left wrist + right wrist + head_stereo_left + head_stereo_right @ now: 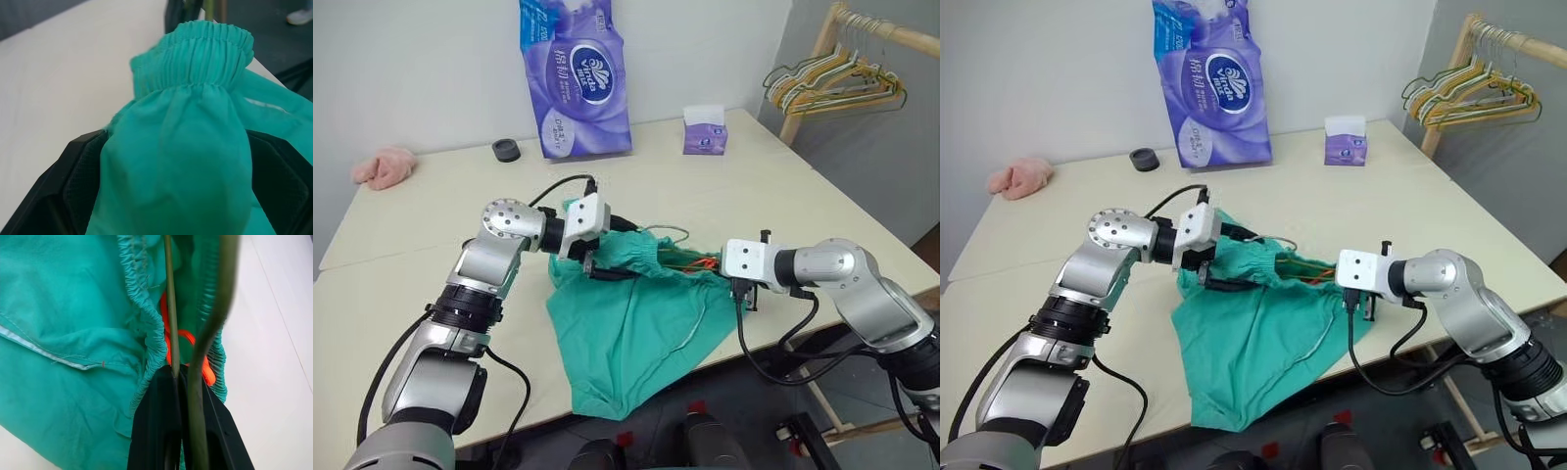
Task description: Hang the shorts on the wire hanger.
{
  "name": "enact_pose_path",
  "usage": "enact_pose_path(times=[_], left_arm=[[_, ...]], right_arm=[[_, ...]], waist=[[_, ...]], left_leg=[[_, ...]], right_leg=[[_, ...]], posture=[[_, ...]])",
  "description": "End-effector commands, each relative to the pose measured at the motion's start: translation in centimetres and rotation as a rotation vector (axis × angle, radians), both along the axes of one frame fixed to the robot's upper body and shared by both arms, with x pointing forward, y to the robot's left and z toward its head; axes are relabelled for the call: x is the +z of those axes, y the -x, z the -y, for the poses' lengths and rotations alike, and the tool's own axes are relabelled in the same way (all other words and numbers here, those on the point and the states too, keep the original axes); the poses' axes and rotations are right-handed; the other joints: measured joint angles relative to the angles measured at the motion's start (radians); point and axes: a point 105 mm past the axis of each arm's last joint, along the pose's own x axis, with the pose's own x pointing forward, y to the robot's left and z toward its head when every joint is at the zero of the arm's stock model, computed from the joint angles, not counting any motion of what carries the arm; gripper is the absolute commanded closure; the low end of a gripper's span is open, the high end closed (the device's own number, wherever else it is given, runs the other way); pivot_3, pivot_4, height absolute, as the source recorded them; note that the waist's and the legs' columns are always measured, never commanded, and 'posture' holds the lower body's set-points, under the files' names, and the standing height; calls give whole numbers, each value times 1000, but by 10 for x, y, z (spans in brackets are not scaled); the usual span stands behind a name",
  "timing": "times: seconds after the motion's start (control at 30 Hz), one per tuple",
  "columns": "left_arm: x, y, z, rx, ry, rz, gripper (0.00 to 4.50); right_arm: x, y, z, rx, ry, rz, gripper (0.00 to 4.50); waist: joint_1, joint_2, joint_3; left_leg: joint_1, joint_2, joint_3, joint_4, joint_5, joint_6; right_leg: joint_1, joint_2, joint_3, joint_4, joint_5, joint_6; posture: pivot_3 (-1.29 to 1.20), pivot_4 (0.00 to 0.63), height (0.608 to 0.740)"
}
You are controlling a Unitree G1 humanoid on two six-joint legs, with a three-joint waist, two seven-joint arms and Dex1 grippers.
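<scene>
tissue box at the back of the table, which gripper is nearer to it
Right. The right gripper sits below the small purple tissue box, shut on the wire hanger. The left gripper is farther over, fingers around the shorts.

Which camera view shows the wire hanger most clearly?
The right wrist view: the wire hanger runs from the shut right gripper into the shorts' waistband. The eye views show thin wire beyond the waistband; the left wrist view shows mainly cloth.
</scene>
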Motion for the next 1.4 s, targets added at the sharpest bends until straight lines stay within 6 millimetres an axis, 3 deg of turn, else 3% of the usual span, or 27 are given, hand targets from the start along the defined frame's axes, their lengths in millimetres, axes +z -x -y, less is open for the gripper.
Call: enact_pose_path(times=[0.03, 0.13, 0.5, 0.67, 0.77, 1.0, 1.07, 1.13, 1.33, 1.4], left_arm=[[-1, -2, 4, -8, -3, 26, 247], [-3, -5, 2, 3, -7, 29, 898], [-6, -9, 3, 22, 5, 54, 4332], [-5, -12, 2, 40, 11, 69, 4421], [-3, -17, -1, 68, 14, 86, 4500], [-4, -22, -4, 94, 7, 105, 4500], [-3, -24, -5, 109, 8, 122, 4500], [-1, -28, -8, 128, 12, 134, 4500], [1, -30, -13, 143, 11, 138, 4500], [2, -31, -14, 148, 11, 141, 4500]], right_arm=[[26, 1, -12, 56, -24, 86, 4500], [29, 2, -14, 64, -27, 89, 4500], [37, 11, -30, 122, -68, 110, 4500], [34, 15, -21, 145, -21, 93, 4500], [44, 6, -1, 96, 9, 144, 3797], [57, -4, 47, -15, 82, 207, 1388], [59, -9, 72, -127, 53, 232, 714], [47, -1, 92, -237, -26, 154, 42], [3, 37, 86, -350, -303, -120, 42], [-13, 41, 80, -421, -409, -172, 42]], waist=[[0, 0, 0], [-1, 0, 0], [-1, 0, 0], [-1, 0, 0], [-1, 0, 0], [-1, 0, 0], [0, 0, 0], [4, 0, 0], [5, 1, -1], [3, 0, -3]], left_leg=[[0, 0, 0, 0, 0, 0], [0, 0, 0, 0, 0, 0], [0, 0, 0, 0, 0, 0], [0, 0, 0, 0, 0, 0], [0, 0, 0, 0, 0, 0], [0, 0, 0, 0, 0, 1], [0, 0, 0, 0, -1, 1], [0, 0, 0, 0, -1, 1], [1, 0, 0, 0, -2, 4], [3, 1, 0, 0, -2, 4]], right_leg=[[0, 0, 0, 0, 0, 0], [0, 0, 0, 0, 0, 0], [0, 0, 0, 0, 0, 0], [0, 0, 0, 0, 0, 0], [0, 0, 0, 0, 0, 0], [0, 0, 0, 0, 0, 0], [0, 0, 0, 0, 0, 0], [1, 0, 0, 0, 0, 0], [1, 0, 0, 1, 0, 0], [3, 1, 0, 1, 0, 0]], posture=[[-248, 51, 740], [-248, 51, 740], [-251, 48, 740], [-251, 47, 740], [-251, 48, 740], [-257, 53, 740], [-257, 54, 740], [-257, 57, 740], [-262, 61, 740], [-265, 61, 740]])
